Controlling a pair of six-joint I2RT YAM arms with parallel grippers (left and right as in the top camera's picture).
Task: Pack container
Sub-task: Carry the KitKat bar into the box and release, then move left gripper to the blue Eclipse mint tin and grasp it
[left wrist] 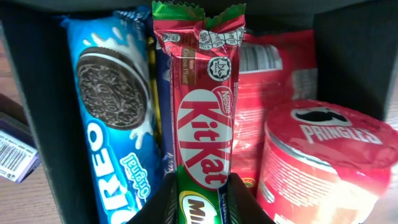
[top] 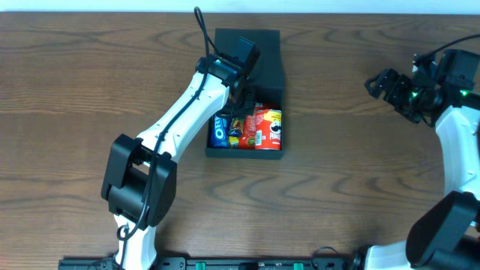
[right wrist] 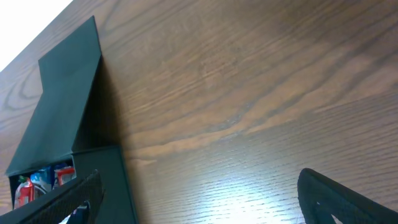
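The container (top: 245, 155), a dark square box with its flap lid (top: 262, 56) folded back, sits at the table's middle. My left gripper (top: 241, 105) reaches down into it. In the left wrist view that gripper (left wrist: 200, 186) is shut on a red-and-green KitKat bar (left wrist: 204, 124), which stands between an Oreo pack (left wrist: 112, 124) and a red packet (left wrist: 267, 106). A Pringles can (left wrist: 323, 162) lies at the right, inside the dark wall (left wrist: 348, 56). My right gripper (top: 382, 84) hovers open far to the right, over bare wood, with nothing between its fingers (right wrist: 336, 199).
A purple packet with a barcode (left wrist: 12, 149) lies just outside the box's left wall. The right wrist view looks across the wooden table (right wrist: 249, 93) toward the container's lid (right wrist: 68, 93). The white arm links cross the table left of the box.
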